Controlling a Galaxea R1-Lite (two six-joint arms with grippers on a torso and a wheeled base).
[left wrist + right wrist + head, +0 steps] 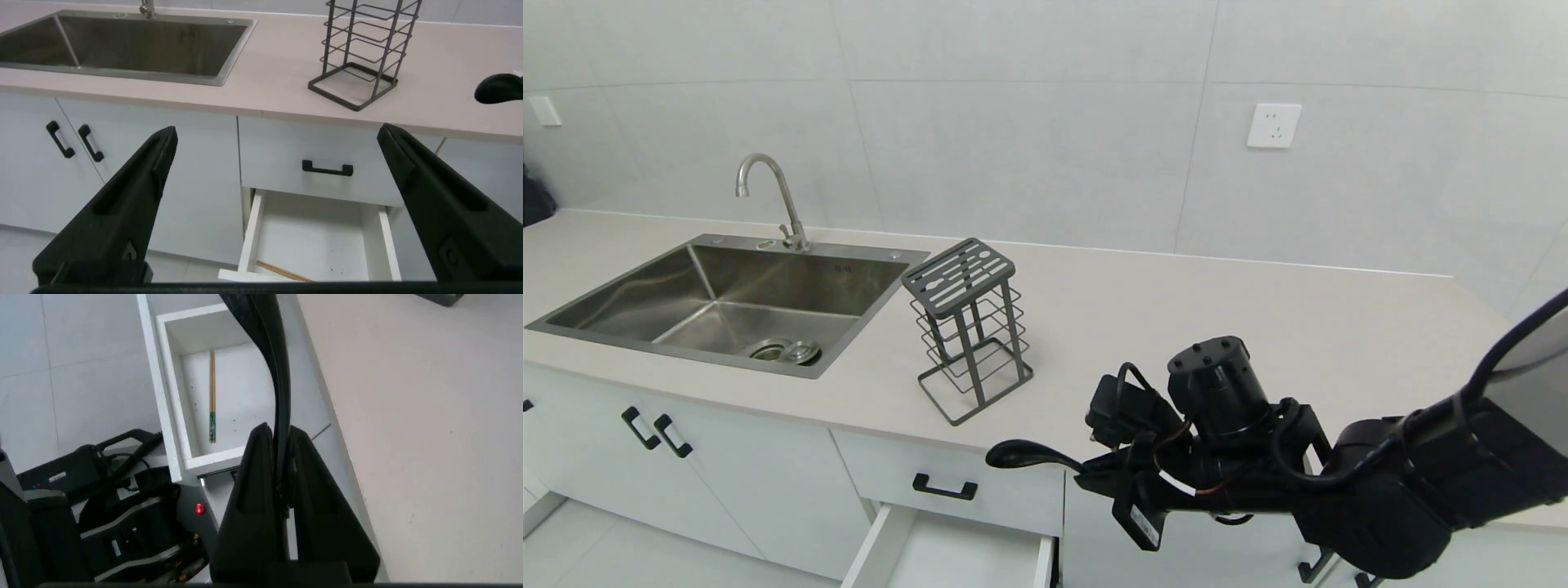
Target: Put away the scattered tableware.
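The counter [1217,327] carries a sink [792,282] toward its left end. A dark wire rack [968,327] stands near its front edge, just past the sink's right corner. Below that edge a drawer [947,563] is pulled open, and a pair of chopsticks [212,392] lies on its floor, so that part of the tidying looks done. What is left, as I judge it, is the black spoon [1025,455], and perhaps shutting the drawer (the task sentence does not ask for that).

The right gripper [1107,478] hangs just off the counter's front edge, right of the rack and the open drawer. Its fingers [319,506] are pressed together on the spoon's handle, and the bowl end juts out to the robot's left. In the right wrist view the handle runs out from between the closed fingers over the drawer's near corner. The spoon touches neither the counter nor the drawer, so the placing is not yet done.

The left gripper [276,139] sits higher, facing the cabinet front. Its two fingers [122,204] are spread wide and hold nothing. The open drawer shows between them, and the chopsticks lie at its near end.
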